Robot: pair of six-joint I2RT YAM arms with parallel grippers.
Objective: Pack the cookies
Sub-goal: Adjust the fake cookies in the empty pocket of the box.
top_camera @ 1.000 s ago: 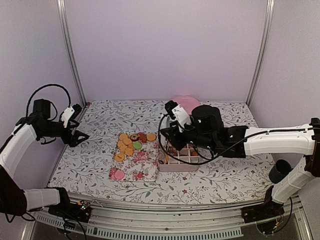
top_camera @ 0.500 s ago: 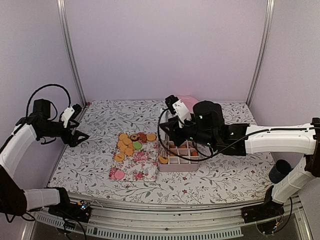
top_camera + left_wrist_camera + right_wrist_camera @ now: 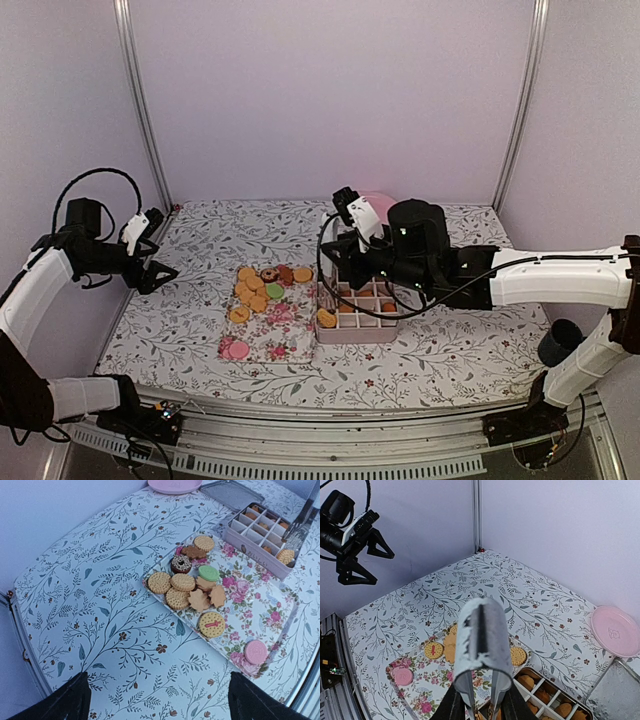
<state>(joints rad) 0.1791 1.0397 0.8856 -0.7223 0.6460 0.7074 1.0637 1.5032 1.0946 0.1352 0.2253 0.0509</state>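
Left claw [image 3: 159,706] wide, idle. Right claw [image 3: 482,706] narrow beside box [image 3: 352,338], load unseen; a low pass may knock tilted cookie [image 3: 286,556] out.

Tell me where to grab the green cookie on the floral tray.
Pinch the green cookie across its rim, coming straight down. It lies flat, crowded by biscuits on one side; the side facing the divided box looks clear for a finger.

Floral tablecloth [image 3: 200,330] over table. Floral tray [image 3: 285,325] near centre; pink divided box [image 3: 355,336] just beside, at its 3 o'clock. Pink plate [image 3: 616,630] at 12 o'clock, grey tin lid [image 3: 232,492] beside it.
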